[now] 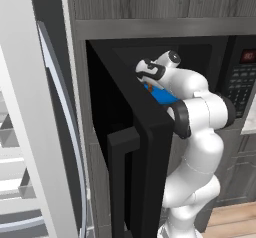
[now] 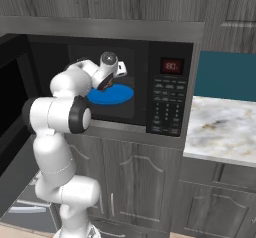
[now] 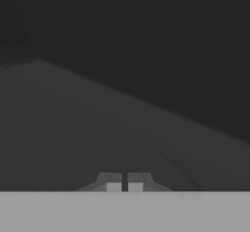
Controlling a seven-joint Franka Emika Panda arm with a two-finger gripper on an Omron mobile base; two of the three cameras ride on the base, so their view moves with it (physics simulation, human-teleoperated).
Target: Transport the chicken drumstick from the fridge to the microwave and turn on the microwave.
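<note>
The microwave (image 2: 167, 99) stands with its black door (image 1: 135, 152) swung wide open. A blue round plate (image 2: 114, 95) lies on the floor of its cavity. My arm reaches into the cavity, and the hand (image 2: 107, 70) hangs just above the plate's left edge. A small orange-brown bit, the chicken drumstick (image 1: 148, 87), shows on the plate right under the hand. In the hand view my gripper (image 3: 124, 186) is shut with nothing between its tips, facing the dark cavity floor and wall. The fridge (image 1: 22, 132) shows at the left with its door open.
The fridge door's curved handle stands close to the left of the microwave door. The keypad and red display (image 2: 171, 65) are to the right of the cavity. A marble counter (image 2: 220, 129) lies further right, with grey cabinets (image 2: 140, 182) below.
</note>
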